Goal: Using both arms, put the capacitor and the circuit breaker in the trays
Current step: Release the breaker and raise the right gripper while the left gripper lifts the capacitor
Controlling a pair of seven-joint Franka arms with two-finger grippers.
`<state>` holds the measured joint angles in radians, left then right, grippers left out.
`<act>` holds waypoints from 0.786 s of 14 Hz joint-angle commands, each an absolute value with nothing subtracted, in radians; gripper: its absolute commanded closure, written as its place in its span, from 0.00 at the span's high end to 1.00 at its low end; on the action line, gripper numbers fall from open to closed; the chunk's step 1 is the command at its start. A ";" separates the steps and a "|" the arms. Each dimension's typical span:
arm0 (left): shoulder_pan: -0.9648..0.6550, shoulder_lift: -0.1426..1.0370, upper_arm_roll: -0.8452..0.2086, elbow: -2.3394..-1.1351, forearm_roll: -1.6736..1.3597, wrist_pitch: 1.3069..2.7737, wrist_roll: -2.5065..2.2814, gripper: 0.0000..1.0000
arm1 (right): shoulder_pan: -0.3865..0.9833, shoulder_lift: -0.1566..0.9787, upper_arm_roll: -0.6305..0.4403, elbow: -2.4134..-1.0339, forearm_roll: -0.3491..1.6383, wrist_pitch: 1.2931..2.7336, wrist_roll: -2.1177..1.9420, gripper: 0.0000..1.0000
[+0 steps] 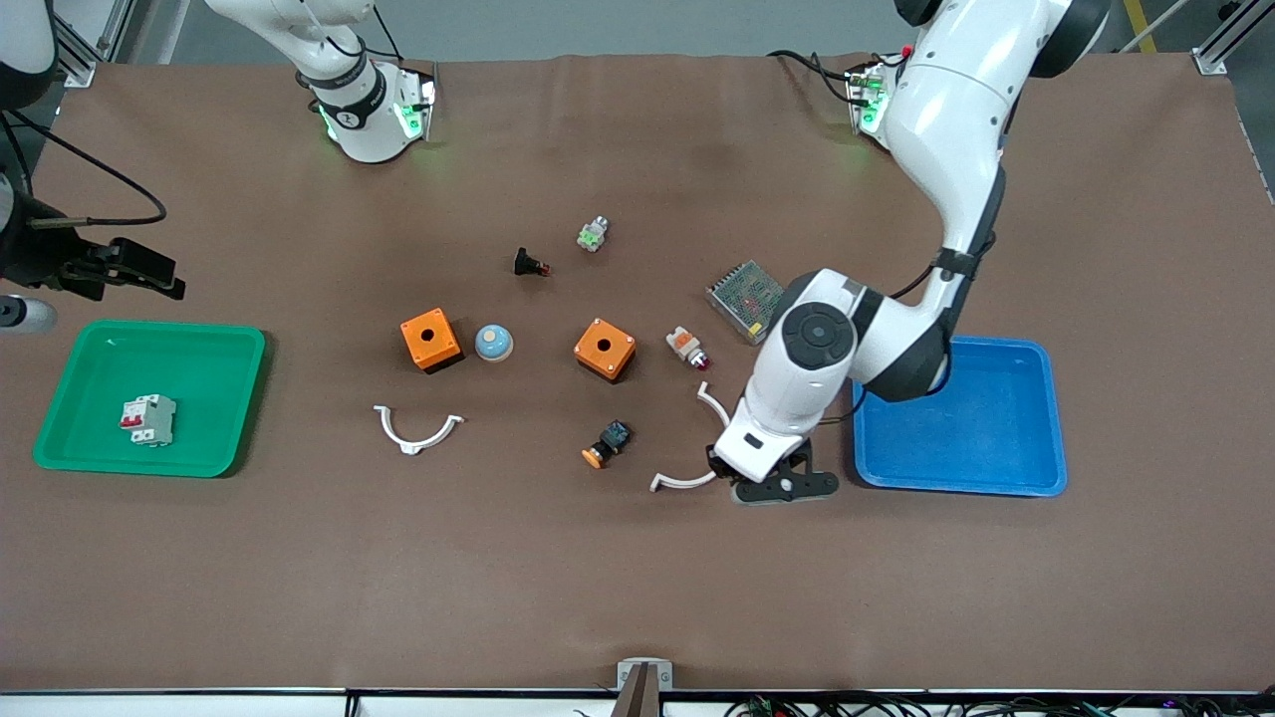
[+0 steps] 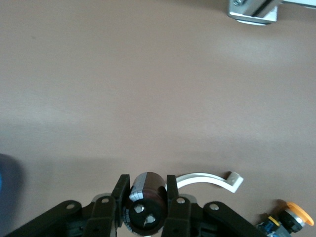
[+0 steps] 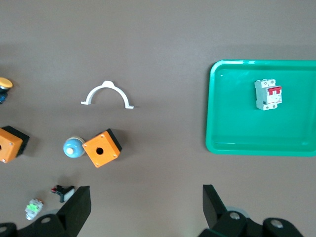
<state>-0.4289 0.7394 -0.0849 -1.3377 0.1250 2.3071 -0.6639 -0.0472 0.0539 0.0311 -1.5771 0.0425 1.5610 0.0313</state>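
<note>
My left gripper (image 1: 782, 486) is low over the table, beside the blue tray (image 1: 996, 448) at its corner nearest the front camera. In the left wrist view the gripper (image 2: 145, 200) is shut on the capacitor (image 2: 146, 203), a dark cylinder whose end face with two metal terminals shows. The capacitor is hidden in the front view. The circuit breaker (image 1: 148, 419), white with red levers, lies in the green tray (image 1: 100, 349). It also shows in the right wrist view (image 3: 268, 94). My right gripper (image 1: 149, 271) is open and empty, up above the table beside the green tray (image 3: 237, 123).
Between the trays lie two orange boxes (image 1: 430, 339) (image 1: 605, 349), a blue dome (image 1: 493, 343), two white curved clamps (image 1: 416, 430) (image 1: 687, 480), an orange-capped switch (image 1: 606, 444), a white-and-orange switch (image 1: 687, 347), a black push-button (image 1: 530, 264) and a mesh-covered metal box (image 1: 745, 295).
</note>
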 commanded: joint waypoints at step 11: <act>-0.189 0.430 -0.089 -1.529 0.140 2.059 -0.471 0.00 | -0.008 0.057 0.021 -1.510 0.005 1.611 0.089 1.00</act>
<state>-0.2388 0.5067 -0.0820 -1.4258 0.1270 2.0577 -0.5389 -0.0110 0.0535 0.0249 -1.5347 0.0184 1.6132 0.0711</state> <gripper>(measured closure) 0.652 0.000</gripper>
